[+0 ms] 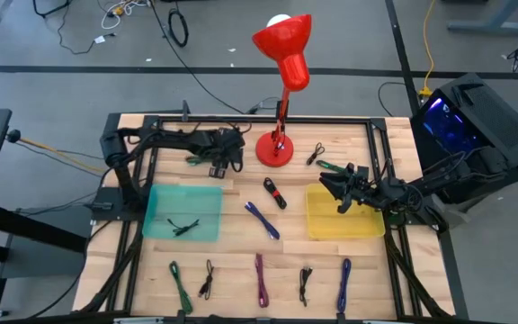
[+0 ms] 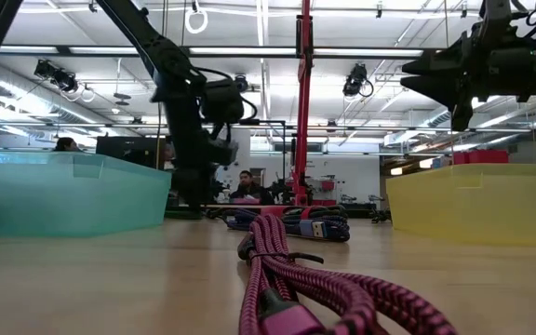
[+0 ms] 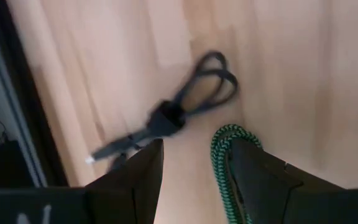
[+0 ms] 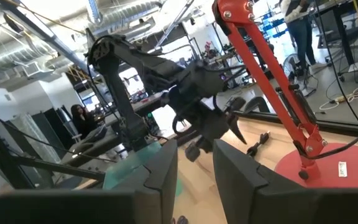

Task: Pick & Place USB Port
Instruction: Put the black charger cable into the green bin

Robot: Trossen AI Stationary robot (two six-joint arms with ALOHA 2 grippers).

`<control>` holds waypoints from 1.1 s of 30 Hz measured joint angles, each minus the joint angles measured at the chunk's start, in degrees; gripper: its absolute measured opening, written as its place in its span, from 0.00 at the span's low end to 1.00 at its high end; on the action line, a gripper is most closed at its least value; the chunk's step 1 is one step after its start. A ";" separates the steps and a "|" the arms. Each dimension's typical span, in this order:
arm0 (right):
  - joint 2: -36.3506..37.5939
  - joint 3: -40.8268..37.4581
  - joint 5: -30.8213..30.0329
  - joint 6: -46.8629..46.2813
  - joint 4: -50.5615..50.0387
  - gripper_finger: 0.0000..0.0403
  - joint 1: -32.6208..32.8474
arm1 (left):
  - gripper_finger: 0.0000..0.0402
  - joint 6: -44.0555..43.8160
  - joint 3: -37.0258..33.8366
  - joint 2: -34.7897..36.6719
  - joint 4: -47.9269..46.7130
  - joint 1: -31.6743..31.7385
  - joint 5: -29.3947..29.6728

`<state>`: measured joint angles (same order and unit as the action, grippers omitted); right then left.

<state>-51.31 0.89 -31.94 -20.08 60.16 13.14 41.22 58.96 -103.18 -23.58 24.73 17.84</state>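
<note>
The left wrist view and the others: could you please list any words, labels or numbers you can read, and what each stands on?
Nothing can be read with confidence.
Pale marks on the dark part of the left end effector, left wrist view: cut off at the edge, unreadable.
White label on the red lamp base, right wrist view: too small to read.
Cables and bins: no lettering visible.

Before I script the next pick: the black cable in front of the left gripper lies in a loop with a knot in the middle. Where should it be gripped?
Judging by the left wrist view, grip the black cable at its bunched middle, coming straight down from above. That knot looks like the thickest, most raised part; the loop and tails lie flat on the table. The left gripper stands open, with a green cable between its fingers.
</note>
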 joint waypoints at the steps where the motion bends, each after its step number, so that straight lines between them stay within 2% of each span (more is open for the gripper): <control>1: 0.02 0.00 0.00 0.00 -0.29 0.27 0.01 | 0.48 0.34 0.06 0.03 0.59 0.03 -0.05; 8: 0.00 0.02 -0.04 -0.44 -3.03 0.27 0.00 | 0.48 0.26 3.31 0.50 -6.63 0.24 -0.89; 12: 0.00 0.02 -0.47 -0.41 -3.19 0.27 -0.03 | 0.48 1.99 3.76 0.50 -3.82 0.80 1.08; 16: 0.00 0.02 -0.59 -0.42 -3.26 0.27 -0.01 | 0.48 2.45 3.76 0.48 -0.14 2.07 -1.17; 33: 0.00 0.02 -0.61 0.00 -3.32 0.27 -0.01 | 0.48 4.54 3.74 -1.81 -0.28 3.58 -4.54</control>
<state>-51.31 0.91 -32.56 -20.08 56.84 13.13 45.76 62.70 -104.98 -23.86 28.32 13.30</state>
